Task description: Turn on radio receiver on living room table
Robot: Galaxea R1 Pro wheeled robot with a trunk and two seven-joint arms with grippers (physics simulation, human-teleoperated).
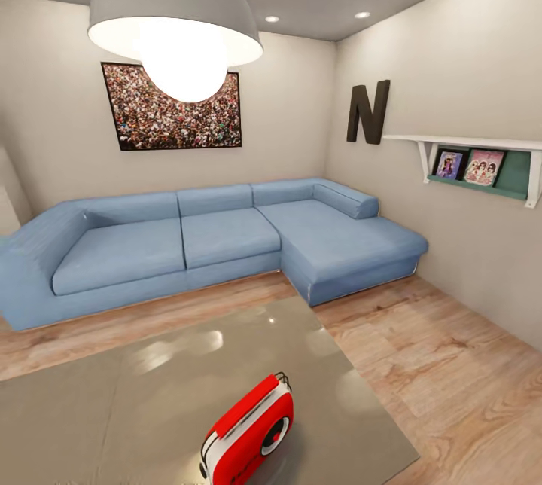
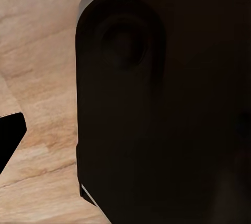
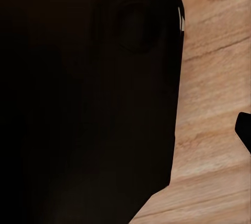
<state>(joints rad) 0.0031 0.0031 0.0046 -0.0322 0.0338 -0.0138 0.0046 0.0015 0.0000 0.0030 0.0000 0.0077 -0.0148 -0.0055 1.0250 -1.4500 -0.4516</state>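
- The left wrist view looks past a dark rounded body of the robot [image 2: 167, 104] down to the wood plank floor [image 2: 42, 78]. A black tip at the edge may be part of the left gripper, but I cannot tell if this gripper is wide or narrow.
- The right wrist view is the same: a dark body [image 3: 83, 98] over the floor [image 3: 214, 104], and I cannot tell the state of the right gripper.
- In the head view the red radio receiver [image 1: 248, 432] stands on the glossy grey counter [image 1: 150, 387], near its front edge, with the dial face turned to the right side.
- Behind the counter are the blue L-shaped sofa [image 1: 218, 244], the crowd picture [image 1: 173, 112] and the pendant lamp [image 1: 175, 14].
- Risk, as I judge: both arms seem low beside the base, so lifting one could strike the counter edge.
- The radio is light and narrow; a push on its face from the side could tip it or slide it off the near edge.
- The switch is not clear from here, so a wrong spot may be pressed.
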